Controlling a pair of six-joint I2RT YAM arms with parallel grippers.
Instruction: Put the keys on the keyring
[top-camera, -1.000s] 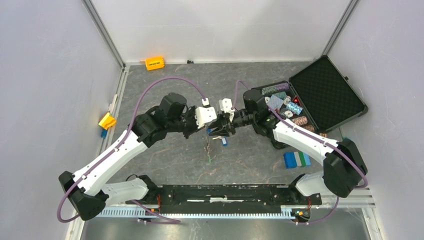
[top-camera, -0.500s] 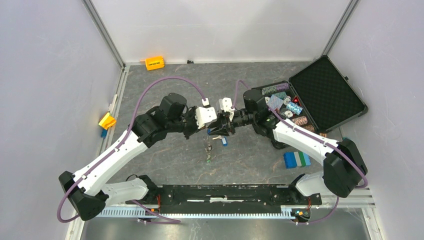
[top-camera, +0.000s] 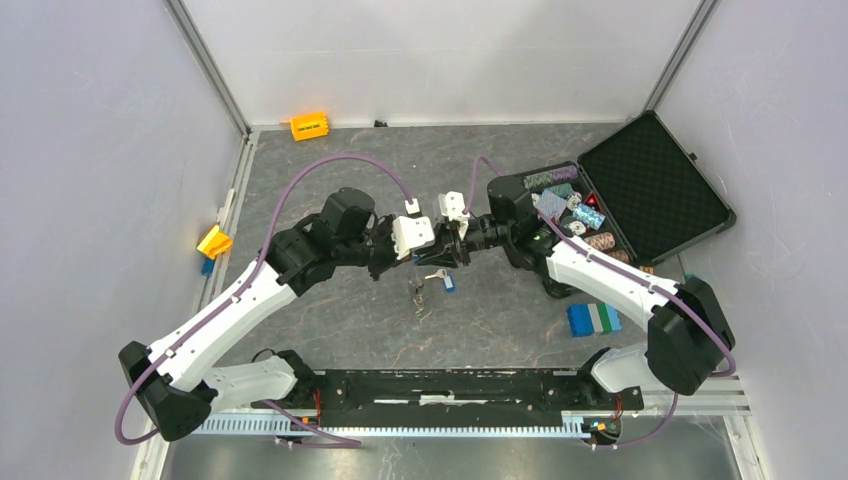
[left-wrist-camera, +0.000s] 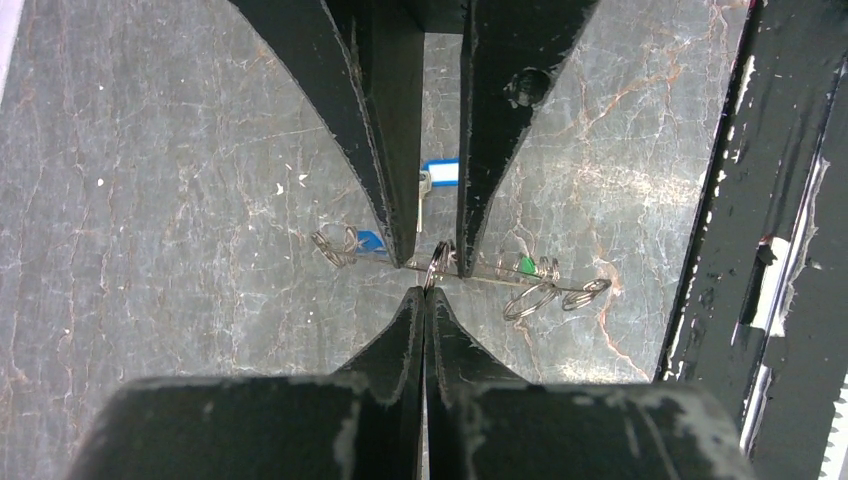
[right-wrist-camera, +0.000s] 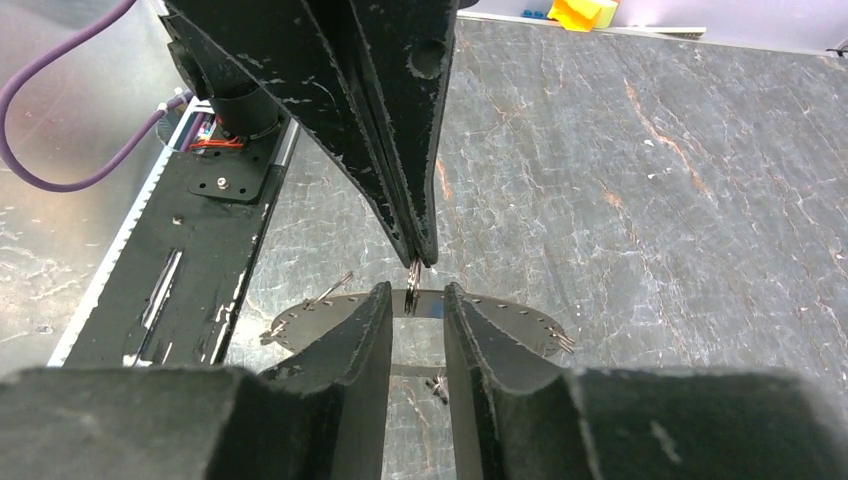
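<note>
Now left hand (left-wrist-camera: 425, 296) pinched shut on keyring (right-wrist-camera: 505, 315) rim, held above table (right-wrist-camera: 650, 200); right hand (right-wrist-camera: 417, 292) narrow, straddling it, contact unclear. I judge ring light, thin, springy, slippery: take rim flatwise.

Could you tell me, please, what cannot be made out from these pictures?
Right wrist: whether the right gripper pinches the keyring; its own fingers hide the contact.
Right wrist: the small ring's upper part; the shut left gripper's tips cover it.
Left wrist: a blue-tagged key, partly hidden behind the right gripper's fingers.
Top external: how many keys there are; too small, partly under the grippers.
</note>
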